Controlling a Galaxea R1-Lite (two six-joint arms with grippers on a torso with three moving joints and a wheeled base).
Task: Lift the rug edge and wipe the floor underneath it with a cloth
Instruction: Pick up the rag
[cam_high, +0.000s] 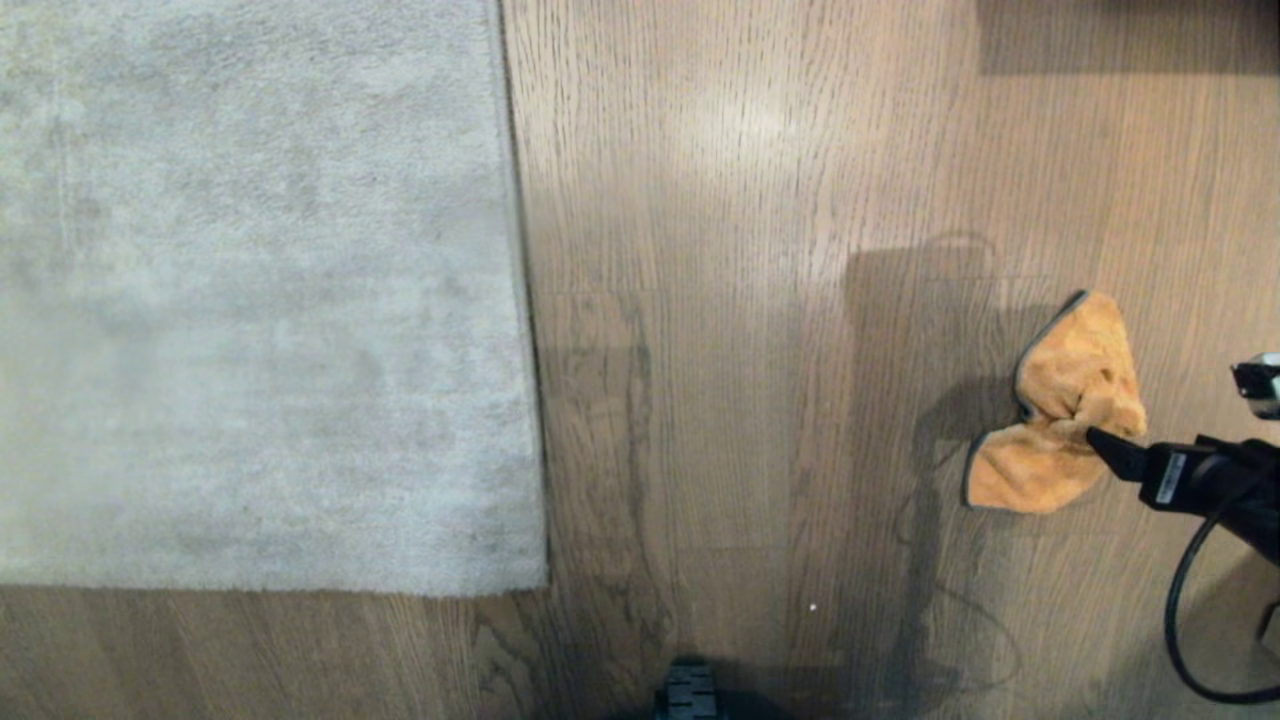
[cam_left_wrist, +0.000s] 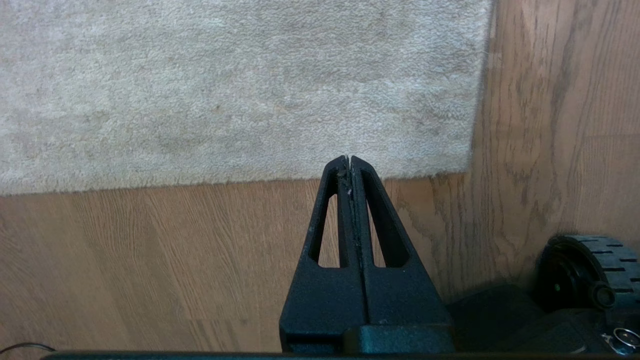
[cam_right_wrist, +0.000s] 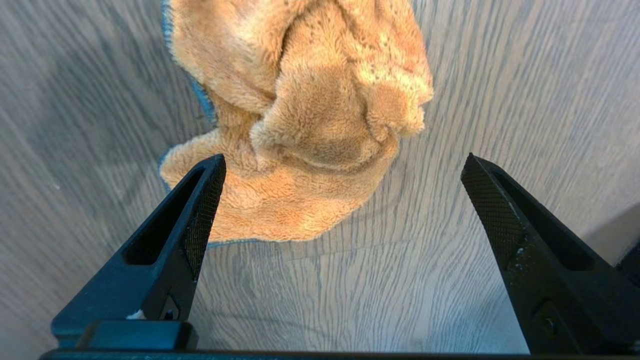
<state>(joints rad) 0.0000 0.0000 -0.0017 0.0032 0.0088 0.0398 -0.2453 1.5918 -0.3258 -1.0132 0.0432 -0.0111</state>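
Orange fuzzy cloth (cam_right_wrist: 305, 125) lies crumpled on the floor (cam_high: 760, 300), straight ahead of the right gripper (cam_right_wrist: 342, 165). Jaws spread wide, nothing held. One finger tip overlaps the cloth's near lobe in the wrist view; the other is out over bare planks, well off to the side of the bunch. No contact that I can confirm.

Risks from here, my read:
- Gripper is off-centre on the cloth. If it closes as is, it catches only the thin edge lobe, so the cloth may slip out or dangle during wiping.
- If it descends too shallow, the pads close above the pile. Too deep, and the tips scrape the wood and skid the cloth forward.
- The raised fold in the middle is the best bite, and it sits ahead of the tips and toward the overlapping finger.
- A cable loops beside the right arm in the head view and could snag on a long reach.

Left gripper (cam_left_wrist: 350, 160) is parked, jaws pressed together and empty, tips just over the rug's near border. Rug edge (cam_high: 525, 300) lies flat, well apart from the right gripper, across open floor. Not yet lifted.
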